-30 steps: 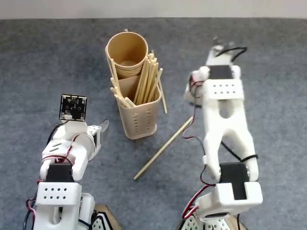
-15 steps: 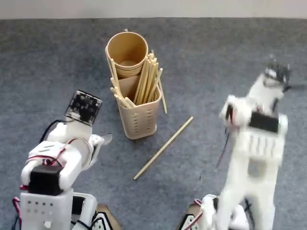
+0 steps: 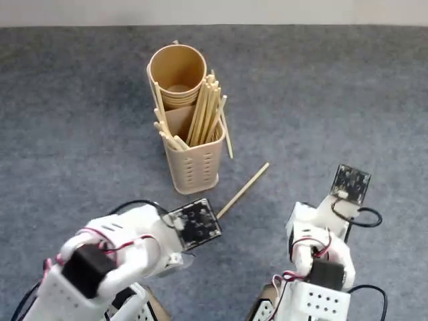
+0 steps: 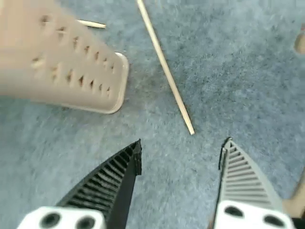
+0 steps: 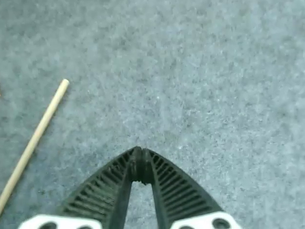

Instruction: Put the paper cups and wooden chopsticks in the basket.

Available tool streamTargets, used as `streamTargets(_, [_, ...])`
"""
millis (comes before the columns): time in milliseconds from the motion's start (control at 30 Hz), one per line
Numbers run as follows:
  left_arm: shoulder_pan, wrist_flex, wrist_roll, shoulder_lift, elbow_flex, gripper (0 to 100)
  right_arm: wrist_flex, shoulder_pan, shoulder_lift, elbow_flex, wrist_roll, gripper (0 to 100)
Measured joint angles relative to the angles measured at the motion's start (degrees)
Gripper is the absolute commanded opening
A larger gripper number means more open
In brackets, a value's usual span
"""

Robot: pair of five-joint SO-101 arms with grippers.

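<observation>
A tan basket (image 3: 194, 167) stands mid-table holding stacked paper cups (image 3: 177, 70) and several wooden chopsticks (image 3: 206, 110). One loose chopstick (image 3: 247, 184) lies on the carpet to its front right, its near end under my left arm (image 3: 134, 247). In the left wrist view my left gripper (image 4: 182, 142) is open well above the carpet, and that chopstick's (image 4: 164, 67) end lies just ahead of the gap. The basket's base (image 4: 71, 71) is off to one side. My right gripper (image 5: 138, 151) is shut and empty over bare carpet, with the chopstick (image 5: 33, 143) off to its side.
Another chopstick (image 3: 227, 140) leans or lies outside the basket's right wall. Grey carpet (image 3: 348, 100) covers the table, with free room to the left, right and far side of the basket. The right arm (image 3: 321, 261) sits folded at the front right.
The right arm has pulled back from beside the basket and folded down at the front. The left arm has swung right and now covers the loose chopstick's near end.
</observation>
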Motion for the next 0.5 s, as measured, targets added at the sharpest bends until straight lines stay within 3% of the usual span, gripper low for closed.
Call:
streamTargets(333, [0.7,-16.79,-0.88,0.7,16.26,26,0.0,0.0,-10.29,7.47,0.0,0.4])
streamTargets(500, [0.7,-21.36,0.7,0.7,17.76,26,0.0,-1.67,-10.37,7.65,0.0,0.4])
